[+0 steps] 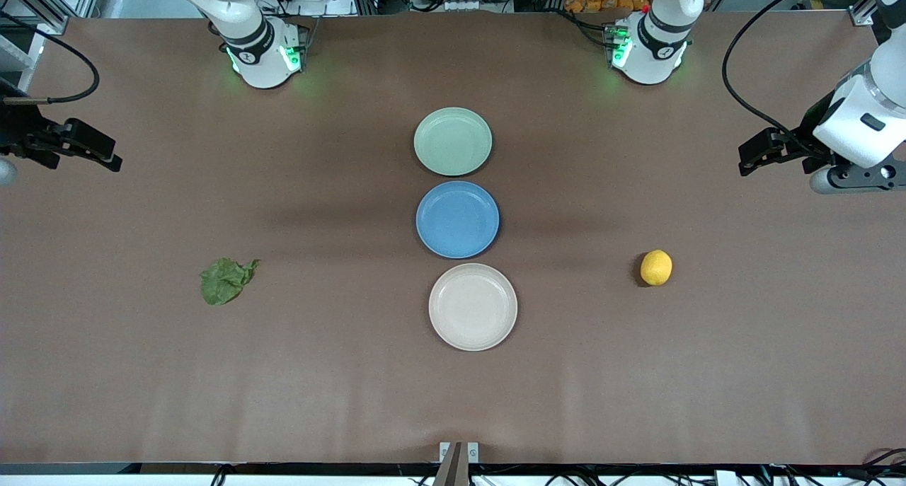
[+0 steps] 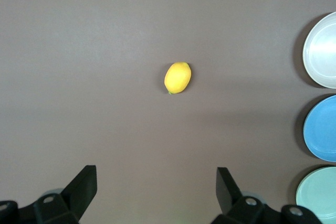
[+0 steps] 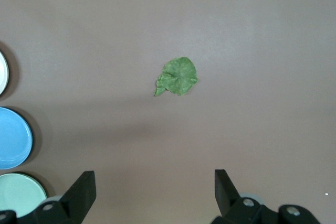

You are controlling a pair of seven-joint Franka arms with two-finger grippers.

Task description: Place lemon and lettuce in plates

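Table (image 1: 141, 387): brown, bearing all items. Three plates lie in a row down its middle: mint plate (image 1: 453, 141) farthest from the front camera, blue plate (image 1: 457, 218) in the middle, beige plate (image 1: 473, 306) nearest. All three are bare.

My left gripper (image 2: 156, 191) hangs high over the left arm's end of the table, fingers spread wide and holding nothing; in its wrist view the lemon (image 2: 178, 77) lies between the spread fingertips' lines, well apart from them. My right gripper (image 3: 155, 192) hangs over the right arm's end, likewise spread and unloaded.

Lettuce (image 1: 225, 281): flat on the table toward the right arm's end, well apart from the plates. Lemon: on the table toward the left arm's end, roughly level with the gap between blue and beige plates.
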